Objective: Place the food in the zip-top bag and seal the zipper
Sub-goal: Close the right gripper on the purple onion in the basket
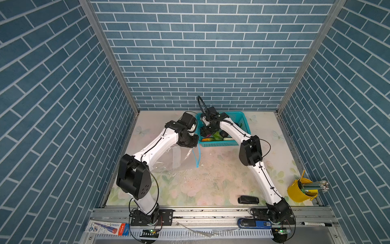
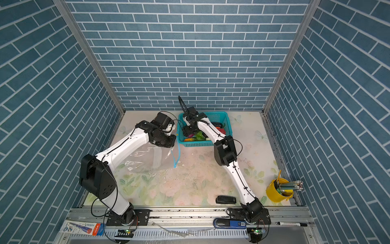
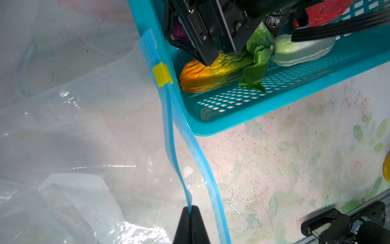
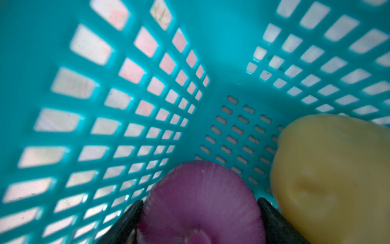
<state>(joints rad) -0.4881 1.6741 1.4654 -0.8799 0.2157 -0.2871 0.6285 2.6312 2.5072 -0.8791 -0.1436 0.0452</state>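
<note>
Pinches the zipper (image 3: 168, 118) with the left gripper (image 3: 191, 208), closed flat on one layer of the light blue strip just outside a corner of the teal basket (image 3: 274, 109). Leaves the second layer of the strip bowing away from the held one, so the mouth gapes there. Carries the small yellow slider tab (image 3: 162, 74) on the strip, right against the basket's outer corner wall. Spreads the clear, crinkly zip-top bag (image 1: 175, 160) over the floral surface (image 1: 211, 179) beside the basket, away from its contents, glossy and creased, partly under the left arm.

Reaches deep inside the basket with the right gripper (image 4: 199, 209), spread wide, one dark finger along each flank of the purple onion (image 4: 200, 190). Looks close against both sides; cannot tell whether pressed hard enough to hold. Sits low by the perforated floor near an inner corner, with the yellow potato (image 4: 329, 179) just beside the onion.

Keeps the rest of the food in the basket too: an orange-to-green ridged piece (image 3: 211, 74) along the near wall, leafy greens (image 3: 257, 59) touching it, a pale white piece (image 3: 304, 50) next to those, a red piece (image 3: 325, 10) farther in.
</note>
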